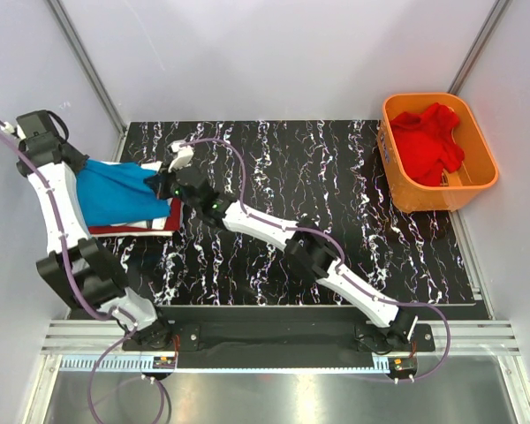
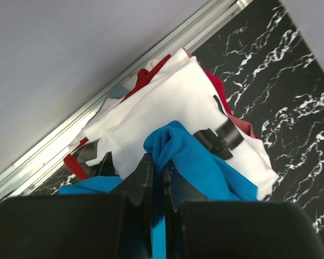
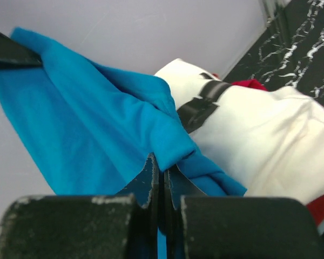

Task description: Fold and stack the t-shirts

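The black, white-veined marble-look table (image 1: 336,203) carries the pile at its far-left corner, where the plain bright blue cloth t-shirt (image 1: 115,194) is stretched, long axis running left to right between the arms. Under it lie a white t-shirt with black marks (image 2: 167,97), a dark red t-shirt (image 3: 321,208) and a pale grey-blue t-shirt (only their edges show). The left gripper (image 2: 157,162) and right gripper (image 3: 161,164) each clench blue cloth.

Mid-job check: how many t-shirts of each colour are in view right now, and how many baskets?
Plain bright blue cloth t-shirt: 1
White cloth t-shirt with black marks: 1
Dark red cloth t-shirt: 1
Pale grey-blue cloth t-shirt: 1
Brighter red cloth t-shirt, lying in the basket: 1
Orange plastic basket: 1
Total: at least 6 things, at least 5 of them t-shirts.
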